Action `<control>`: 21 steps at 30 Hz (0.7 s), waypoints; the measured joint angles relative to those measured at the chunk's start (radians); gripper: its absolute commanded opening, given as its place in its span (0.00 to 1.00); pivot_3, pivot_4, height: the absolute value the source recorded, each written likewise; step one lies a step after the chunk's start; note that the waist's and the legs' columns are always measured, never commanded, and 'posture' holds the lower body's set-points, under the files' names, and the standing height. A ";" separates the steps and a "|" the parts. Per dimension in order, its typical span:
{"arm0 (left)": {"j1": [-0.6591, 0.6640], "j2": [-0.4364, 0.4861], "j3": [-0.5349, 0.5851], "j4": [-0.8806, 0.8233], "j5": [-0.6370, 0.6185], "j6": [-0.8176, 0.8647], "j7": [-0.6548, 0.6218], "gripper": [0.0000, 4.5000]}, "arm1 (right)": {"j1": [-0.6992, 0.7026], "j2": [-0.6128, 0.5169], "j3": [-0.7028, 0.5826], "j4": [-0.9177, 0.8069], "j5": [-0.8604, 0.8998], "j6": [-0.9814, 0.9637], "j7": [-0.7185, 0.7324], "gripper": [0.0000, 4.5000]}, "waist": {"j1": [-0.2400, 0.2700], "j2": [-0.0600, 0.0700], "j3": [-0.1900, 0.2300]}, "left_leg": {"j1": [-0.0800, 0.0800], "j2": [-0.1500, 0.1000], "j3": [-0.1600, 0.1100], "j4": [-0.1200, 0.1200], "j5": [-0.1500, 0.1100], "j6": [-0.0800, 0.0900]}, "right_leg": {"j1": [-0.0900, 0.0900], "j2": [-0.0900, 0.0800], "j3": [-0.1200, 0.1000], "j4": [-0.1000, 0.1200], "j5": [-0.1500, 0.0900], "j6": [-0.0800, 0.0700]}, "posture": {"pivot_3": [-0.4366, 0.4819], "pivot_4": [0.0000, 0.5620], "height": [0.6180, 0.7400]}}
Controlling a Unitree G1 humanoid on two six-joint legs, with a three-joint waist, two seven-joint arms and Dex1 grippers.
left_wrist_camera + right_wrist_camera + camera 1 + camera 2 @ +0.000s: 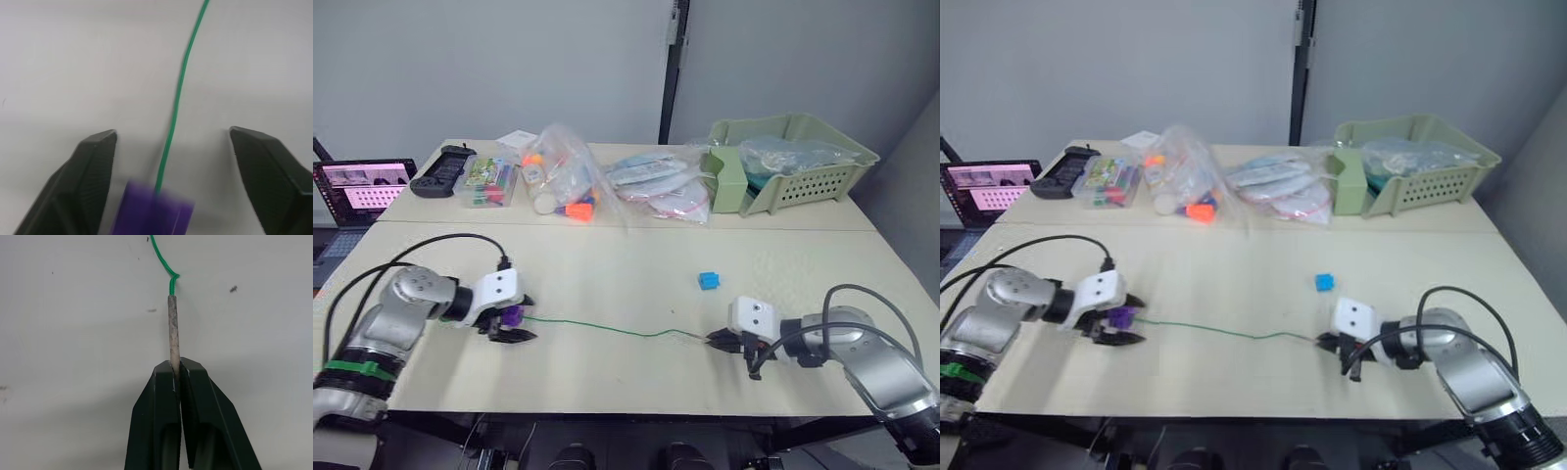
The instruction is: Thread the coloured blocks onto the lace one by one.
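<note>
A thin green lace (597,326) lies across the near part of the table (607,264). My right gripper (177,364) is shut on the lace's stiff silvery tip (172,328), low over the table at the near right (713,339). At the lace's other end a purple block (154,213) sits on the cord, and it shows at the near left too (512,315). My left gripper (172,134) stands open around it, fingers wide apart on either side. A blue block (708,280) lies loose on the table, a little beyond the right gripper.
Along the back of the table stand a pale green basket (793,162), several clear bags of craft items (563,181), a clear box of coloured pieces (487,181) and a black device (443,168). A laptop (362,186) sits off the table's left edge.
</note>
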 measured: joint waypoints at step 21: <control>-0.050 -0.450 -0.279 -0.150 0.100 0.077 0.243 0.77 | -0.148 0.093 0.171 -0.026 -0.053 0.154 -0.012 0.00 | 0.005 0.000 0.000 | 0.000 -0.001 -0.002 0.004 0.000 0.000 | 0.001 0.000 0.000 0.001 0.000 0.000 | 0.48 0.27 1.00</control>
